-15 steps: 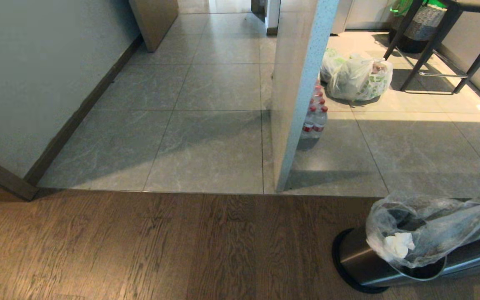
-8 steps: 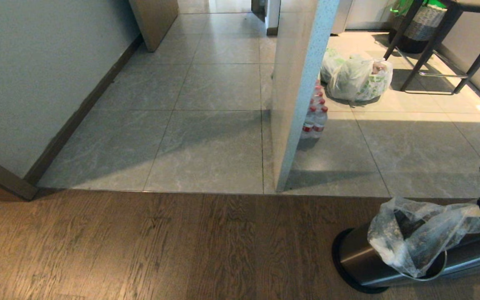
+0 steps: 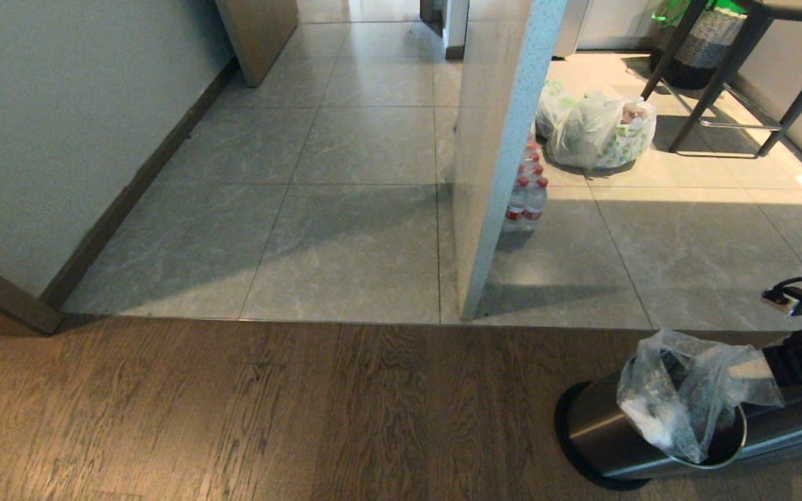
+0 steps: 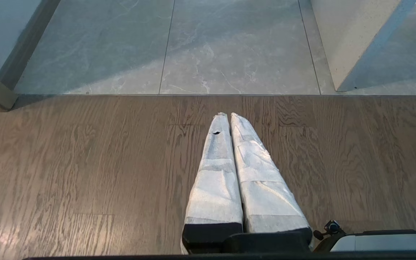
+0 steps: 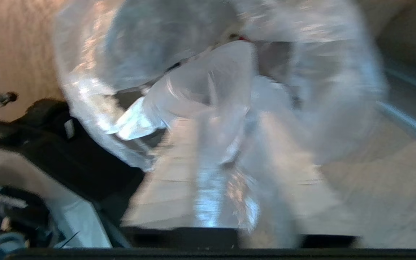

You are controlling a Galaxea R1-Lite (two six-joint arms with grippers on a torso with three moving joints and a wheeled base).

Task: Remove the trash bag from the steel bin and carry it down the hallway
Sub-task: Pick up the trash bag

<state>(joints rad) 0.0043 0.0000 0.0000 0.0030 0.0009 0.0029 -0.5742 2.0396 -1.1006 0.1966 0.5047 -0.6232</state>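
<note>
Head view: trash bag with white scraps sits in steel bin.

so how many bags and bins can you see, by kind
clear trash bag: 1
white bag with green print: 1
steel bin: 1
woven basket: 1
total: 4

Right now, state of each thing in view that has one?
trash bag: partly out of the bin, crumpled over its rim
steel bin: tilted on the wood floor, mouth open
right gripper: at the bag's edge
left gripper: shut, empty
white bag: on the tiles, full
</note>
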